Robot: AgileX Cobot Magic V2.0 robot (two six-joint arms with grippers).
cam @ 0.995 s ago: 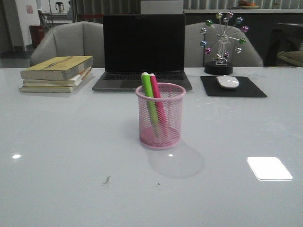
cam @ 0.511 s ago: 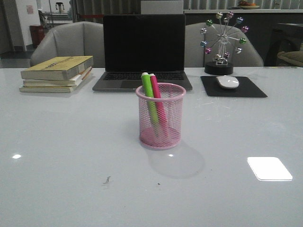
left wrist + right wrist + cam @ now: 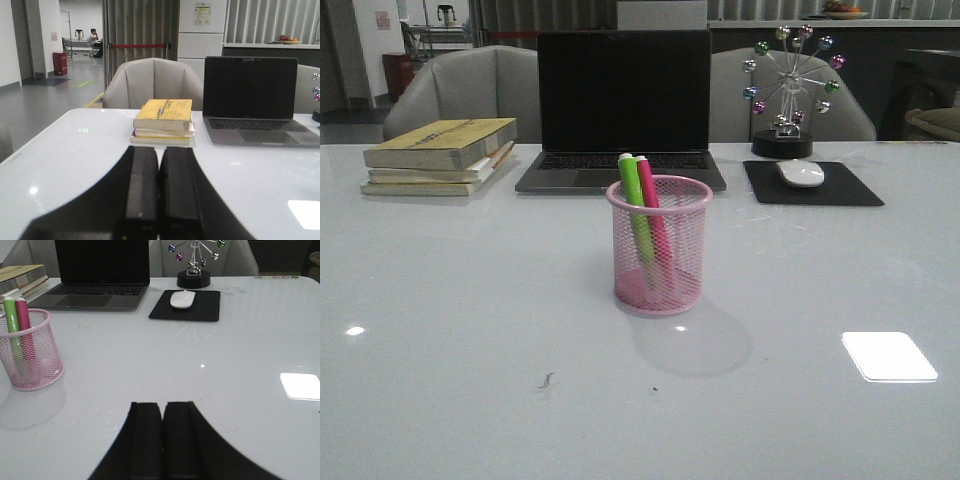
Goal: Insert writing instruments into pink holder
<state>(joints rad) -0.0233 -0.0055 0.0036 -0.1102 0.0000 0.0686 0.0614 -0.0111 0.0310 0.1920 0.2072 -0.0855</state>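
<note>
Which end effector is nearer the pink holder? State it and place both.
Right, probably. The right end effector sees the pink holder close by, off to its side; the left end effector faces books and laptop, no holder.

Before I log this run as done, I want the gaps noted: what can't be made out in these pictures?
- Lower ends of the green marker and pink marker: blurred by the pink holder mesh, front view.
- Book stack titles: too small, left wrist view.
- Both arms: absent from the front view.
- Left gripper and right gripper: cut off by the frame edge.
</note>
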